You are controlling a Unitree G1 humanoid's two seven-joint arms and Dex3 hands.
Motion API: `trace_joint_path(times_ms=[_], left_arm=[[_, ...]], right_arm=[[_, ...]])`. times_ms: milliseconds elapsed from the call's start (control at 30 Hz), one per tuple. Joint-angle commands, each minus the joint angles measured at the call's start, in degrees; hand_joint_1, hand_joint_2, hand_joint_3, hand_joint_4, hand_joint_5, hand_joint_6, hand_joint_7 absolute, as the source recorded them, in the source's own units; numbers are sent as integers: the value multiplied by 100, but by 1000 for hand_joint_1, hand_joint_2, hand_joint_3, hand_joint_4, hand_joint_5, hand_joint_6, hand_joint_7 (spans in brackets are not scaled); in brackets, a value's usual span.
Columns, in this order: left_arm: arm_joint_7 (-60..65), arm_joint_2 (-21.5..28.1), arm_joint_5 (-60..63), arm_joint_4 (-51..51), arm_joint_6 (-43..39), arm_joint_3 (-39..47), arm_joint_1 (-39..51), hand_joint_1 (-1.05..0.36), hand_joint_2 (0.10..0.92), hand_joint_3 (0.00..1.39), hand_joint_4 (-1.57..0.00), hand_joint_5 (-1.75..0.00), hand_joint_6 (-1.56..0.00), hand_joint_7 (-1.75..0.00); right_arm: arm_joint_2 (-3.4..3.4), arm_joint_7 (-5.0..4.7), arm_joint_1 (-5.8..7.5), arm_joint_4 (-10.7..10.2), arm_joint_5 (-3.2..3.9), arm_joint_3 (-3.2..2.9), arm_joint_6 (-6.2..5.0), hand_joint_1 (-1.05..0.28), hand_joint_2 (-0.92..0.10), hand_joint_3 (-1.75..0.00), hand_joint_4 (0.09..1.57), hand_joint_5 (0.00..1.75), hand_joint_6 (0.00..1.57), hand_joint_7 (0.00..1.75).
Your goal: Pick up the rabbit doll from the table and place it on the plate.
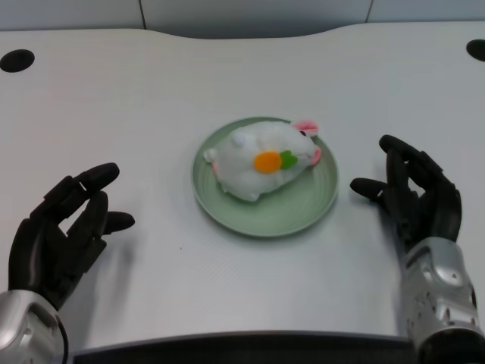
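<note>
A white rabbit doll [264, 158] with pink ears and an orange carrot patch lies on a round green plate [299, 208] at the middle of the table. My left hand [64, 231] hovers at the left, well apart from the plate, fingers spread and holding nothing. My right hand [415, 193] sits just right of the plate with its fingers apart.
The white table [151, 98] extends all around the plate. Two dark round holes sit at the far corners, one at the left [17, 59] and one at the right [477, 50]. The table's front edge runs along the bottom of the view.
</note>
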Motion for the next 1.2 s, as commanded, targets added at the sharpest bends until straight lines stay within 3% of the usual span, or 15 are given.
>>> trace_joint_path(times_ms=[33,133,300,367,467,667,833,933,1000,1200], left_arm=[[-22,-35,-56,-91,41,17,87,-535,921,524,-307,-1615,-412,-728],[-67,-58,-93,-107,16,22,116,-526,921,527,-299,-1607,-400,-742],[-96,-61,-131,-84,59,40,80,-526,921,518,-302,-1595,-398,-754],[-45,-62,-60,-42,39,29,43,-527,921,518,-302,-1592,-397,-756],[-69,-77,-47,74,-52,39,-3,-529,921,516,-304,-1593,-397,-764],[-78,-105,-63,152,-153,72,-27,-524,921,519,-295,-1589,-383,-774],[5,-109,-4,124,-131,64,-30,-520,921,515,-302,-1595,-373,-777],[-19,-106,-26,150,-131,77,-42,-519,921,524,-295,-1613,-374,-789],[-67,-109,-64,171,-153,91,-49,-520,921,523,-294,-1618,-375,-793],[-45,-99,-34,145,-118,73,-40,-523,921,506,-275,-1623,-358,-797]], right_arm=[[26,49,79,-75,61,0,-6,-310,-921,-302,736,1038,696,456],[28,69,91,-73,69,-5,-33,-304,-921,-290,727,1024,696,455],[11,-12,56,-68,41,-3,71,-300,-921,-296,731,1018,697,450],[-5,80,41,-1,70,-18,-26,-307,-921,-301,730,1017,699,450],[-34,123,22,47,67,-22,-56,-315,-921,-306,724,1021,697,452],[-80,155,-43,181,88,-66,-54,-299,-921,-286,733,1022,700,455],[-80,123,-52,197,45,-53,-104,-306,-921,-292,725,1010,703,458],[-74,188,-52,213,90,-76,-139,-305,-921,-292,734,1017,706,463],[-71,174,-62,212,104,-88,-105,-308,-921,-283,742,1020,710,468],[-92,148,-63,241,64,-65,-109,-314,-921,-280,733,1011,691,461]])
